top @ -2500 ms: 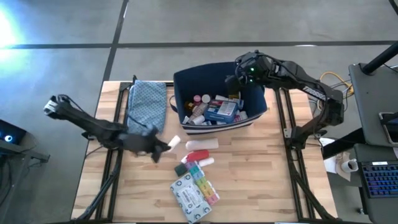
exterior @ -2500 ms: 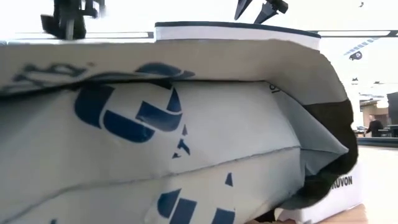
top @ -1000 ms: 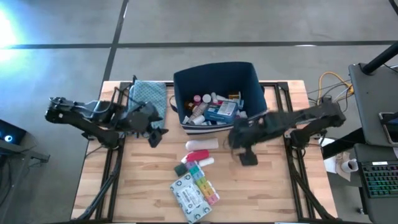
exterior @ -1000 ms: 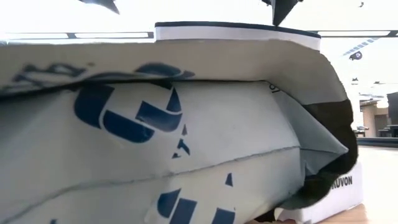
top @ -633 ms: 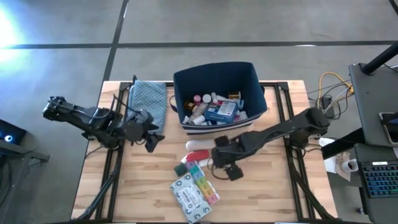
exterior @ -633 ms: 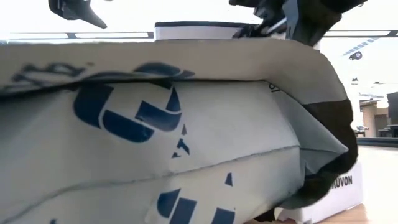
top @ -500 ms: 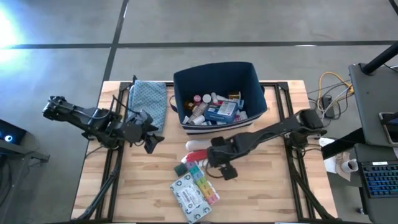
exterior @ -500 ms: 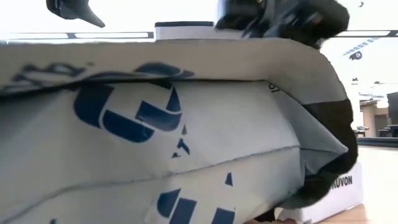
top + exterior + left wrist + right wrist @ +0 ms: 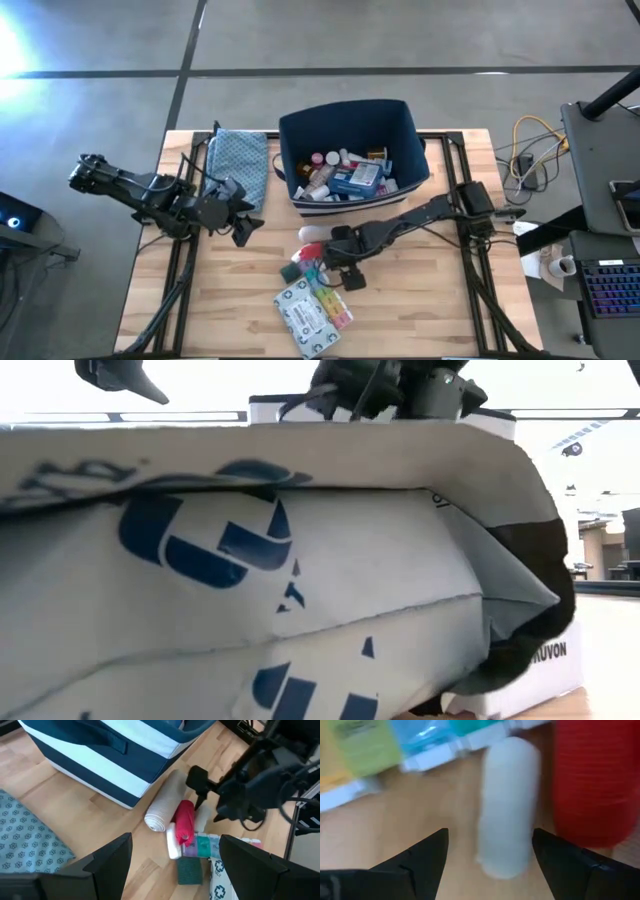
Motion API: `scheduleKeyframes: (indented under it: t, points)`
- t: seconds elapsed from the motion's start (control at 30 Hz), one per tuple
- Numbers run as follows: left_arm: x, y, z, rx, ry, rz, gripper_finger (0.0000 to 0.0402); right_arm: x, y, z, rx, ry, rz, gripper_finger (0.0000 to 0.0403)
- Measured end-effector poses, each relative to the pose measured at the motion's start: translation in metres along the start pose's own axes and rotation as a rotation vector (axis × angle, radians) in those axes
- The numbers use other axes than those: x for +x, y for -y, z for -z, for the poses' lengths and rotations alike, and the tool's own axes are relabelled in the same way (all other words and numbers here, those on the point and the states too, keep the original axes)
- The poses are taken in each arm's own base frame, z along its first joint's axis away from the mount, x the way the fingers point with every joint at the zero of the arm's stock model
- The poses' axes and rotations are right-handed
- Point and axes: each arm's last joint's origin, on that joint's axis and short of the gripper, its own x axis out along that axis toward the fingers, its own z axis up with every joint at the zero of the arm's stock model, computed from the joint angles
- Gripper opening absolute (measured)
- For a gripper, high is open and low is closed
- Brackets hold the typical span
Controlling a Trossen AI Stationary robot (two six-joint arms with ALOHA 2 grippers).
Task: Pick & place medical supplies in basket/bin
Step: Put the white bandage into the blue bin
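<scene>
The navy bin (image 9: pixel 345 150) stands at the table's far middle with several supplies inside. In front of it lie a beige roll (image 9: pixel 161 811), a red tube (image 9: pixel 184 820), a small white bottle (image 9: pixel 507 805), a multicoloured pill organiser (image 9: pixel 328 292) and a grey-white flat packet (image 9: pixel 300 315). My right gripper (image 9: pixel 490 831) is open just above the white bottle, one finger on each side of it, and I see no touch. My left gripper (image 9: pixel 245 225) hovers open left of the supplies, beside the blue patterned cloth (image 9: pixel 238 165).
The flat packet (image 9: pixel 250 580) stands right in front of the low camera and hides most of that view. The supplies lie close together, with the red tube (image 9: pixel 590 780) right next to the white bottle. Bare wood lies to the right (image 9: pixel 430 280).
My right gripper has swung from over the navy bin toward the left and the near edge, and has come down over the white bottle among the loose supplies. A white item that was at my left gripper's fingers is no longer there.
</scene>
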Motion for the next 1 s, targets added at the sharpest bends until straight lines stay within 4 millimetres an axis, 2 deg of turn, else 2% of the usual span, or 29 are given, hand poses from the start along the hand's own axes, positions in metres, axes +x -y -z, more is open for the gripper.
scheduleKeyframes:
  t: [0.17,0.3,0.43,0.5,0.57,0.7,0.8,0.9,1.0]
  points:
    - [0.0,-0.001,0.0,0.015,0.002,-0.011,0.0276,0.001,0.001,0.0,0.021,-0.001,0.005,0.0221]
    - [0.0,-0.001,0.0,0.016,0.003,-0.012,0.0276,-0.002,0.003,0.001,0.048,-0.009,0.007,0.0142]
    - [0.0,-0.001,0.001,0.016,0.001,-0.013,0.0276,-0.021,0.004,0.006,0.054,-0.051,0.012,0.0063]
    - [0.002,-0.002,0.002,0.02,-0.003,-0.019,0.0276,-0.042,0.002,0.006,0.059,-0.023,0.004,0.0038]
    - [0.005,-0.003,0.005,0.026,-0.011,-0.029,0.0276,-0.072,0.0,0.004,0.093,0.05,-0.007,0.0028]
    - [0.013,-0.006,0.012,0.03,-0.03,-0.054,0.0276,-0.142,0.0,0.009,0.21,0.238,-0.001,0.0038]
    - [0.021,-0.011,0.021,0.023,-0.059,-0.082,0.0276,-0.198,0.003,0.02,0.34,0.421,0.084,0.0049]
    - [0.031,-0.016,0.032,-0.003,-0.118,-0.089,0.0276,-0.247,0.017,0.035,0.49,0.617,0.249,0.0051]
    - [0.045,-0.019,0.044,-0.043,-0.152,-0.071,0.0276,-0.274,0.04,0.049,0.606,0.72,0.394,0.0052]
